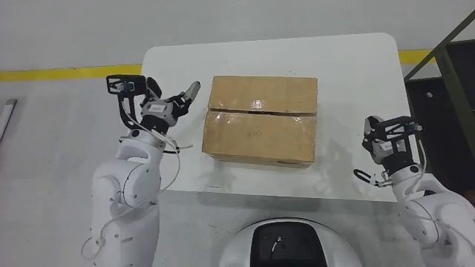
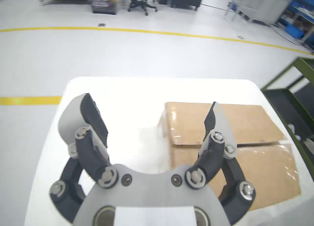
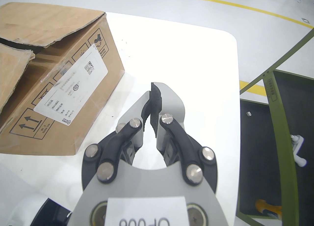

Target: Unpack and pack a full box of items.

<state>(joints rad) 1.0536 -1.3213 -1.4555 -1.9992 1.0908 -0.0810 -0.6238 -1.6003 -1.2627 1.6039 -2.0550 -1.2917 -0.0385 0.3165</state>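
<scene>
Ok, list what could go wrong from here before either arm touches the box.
1. One top flap of the box has a crumpled edge; a pull there may tear it.
2. The right pincer is shut, so it would likely shove the box rather than grip it.
3. The box lies nearer the table's front edge; a tug from the open left pincer might slide it off.
</scene>
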